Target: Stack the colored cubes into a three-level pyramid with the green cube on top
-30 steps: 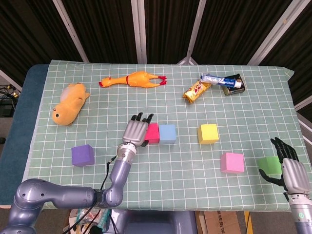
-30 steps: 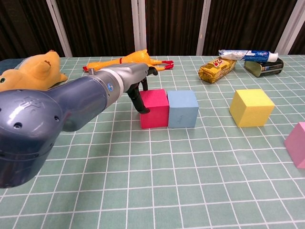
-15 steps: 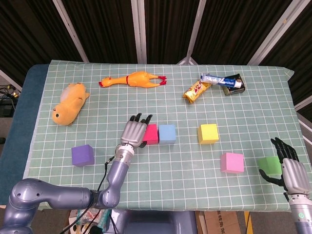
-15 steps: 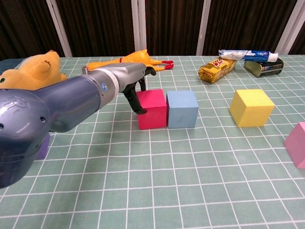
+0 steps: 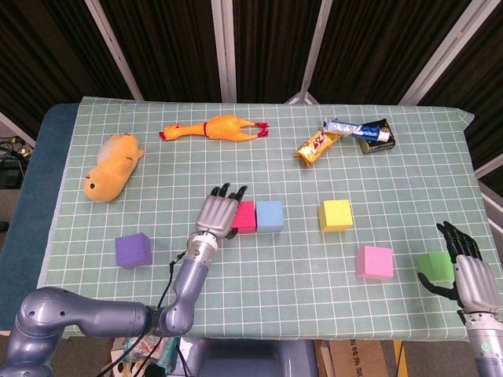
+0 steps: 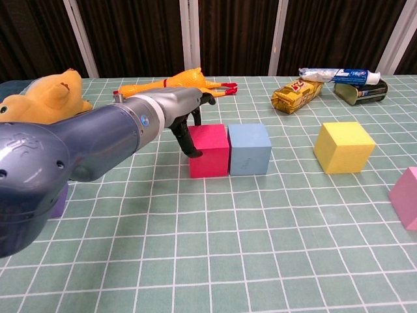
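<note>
My left hand (image 5: 221, 210) lies flat with its fingers extended along the left side of the red cube (image 5: 245, 217), holding it between thumb and fingers. In the chest view the fingers (image 6: 189, 130) rest against that red cube (image 6: 210, 151). The blue cube (image 5: 269, 216) (image 6: 249, 149) sits flush against the red cube's right side. The yellow cube (image 5: 336, 214) (image 6: 343, 147) stands apart to the right. Nearer the front sits the pink cube (image 5: 373, 261). The green cube (image 5: 434, 267) lies at the front right, just left of my empty right hand (image 5: 470, 271), whose fingers are extended. The purple cube (image 5: 133, 250) is front left.
A yellow plush animal (image 5: 114, 166) and a rubber chicken (image 5: 214, 127) lie at the back left. A snack bar (image 5: 317, 146), a toothpaste tube (image 5: 357, 129) and a can (image 5: 378, 138) lie at the back right. The right hand is at the table's front right edge.
My left arm has drawn back slightly toward me, its hand still against the red cube. The cubes have barely shifted. The right hand has not moved.
</note>
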### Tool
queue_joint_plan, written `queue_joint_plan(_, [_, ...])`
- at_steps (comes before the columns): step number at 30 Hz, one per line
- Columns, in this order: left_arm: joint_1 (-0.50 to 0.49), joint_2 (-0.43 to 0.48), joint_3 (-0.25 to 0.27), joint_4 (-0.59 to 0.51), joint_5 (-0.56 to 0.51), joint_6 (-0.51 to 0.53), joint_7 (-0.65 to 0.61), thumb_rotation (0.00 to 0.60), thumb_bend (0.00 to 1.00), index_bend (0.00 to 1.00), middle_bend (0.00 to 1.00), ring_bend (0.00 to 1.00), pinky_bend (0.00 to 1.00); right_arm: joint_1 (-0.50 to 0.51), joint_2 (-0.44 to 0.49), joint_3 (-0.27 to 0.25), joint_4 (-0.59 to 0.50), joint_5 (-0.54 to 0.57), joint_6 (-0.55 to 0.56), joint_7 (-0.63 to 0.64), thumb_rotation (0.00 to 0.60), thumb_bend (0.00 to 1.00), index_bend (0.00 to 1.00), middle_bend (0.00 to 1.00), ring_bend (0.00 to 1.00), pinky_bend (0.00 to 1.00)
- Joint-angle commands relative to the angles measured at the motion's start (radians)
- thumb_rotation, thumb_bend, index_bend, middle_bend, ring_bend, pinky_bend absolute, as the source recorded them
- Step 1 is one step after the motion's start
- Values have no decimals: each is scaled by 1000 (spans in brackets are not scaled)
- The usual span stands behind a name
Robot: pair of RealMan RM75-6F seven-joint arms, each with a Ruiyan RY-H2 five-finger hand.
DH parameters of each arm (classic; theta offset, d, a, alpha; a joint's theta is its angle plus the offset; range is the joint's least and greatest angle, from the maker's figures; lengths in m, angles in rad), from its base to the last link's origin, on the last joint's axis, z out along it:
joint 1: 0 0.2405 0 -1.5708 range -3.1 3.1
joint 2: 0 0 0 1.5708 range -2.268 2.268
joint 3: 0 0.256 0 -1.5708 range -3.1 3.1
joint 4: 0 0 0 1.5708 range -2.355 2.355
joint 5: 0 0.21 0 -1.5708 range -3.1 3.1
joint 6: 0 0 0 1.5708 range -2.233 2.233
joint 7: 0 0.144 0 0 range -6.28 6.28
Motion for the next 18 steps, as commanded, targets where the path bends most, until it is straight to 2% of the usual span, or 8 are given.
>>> queue_joint_plan(1, [-1,-2,0,1,0,0,0,600,370,27,309,72,143,0,0,0,0,0,0,0,600,282,0,0,0,0])
queue_joint_plan(18, [-6,-15,0,18,6,-6,-9,600,370,26,300,72,143,0,1,1,-1,3,-2,2,600,282,0,0,0,0])
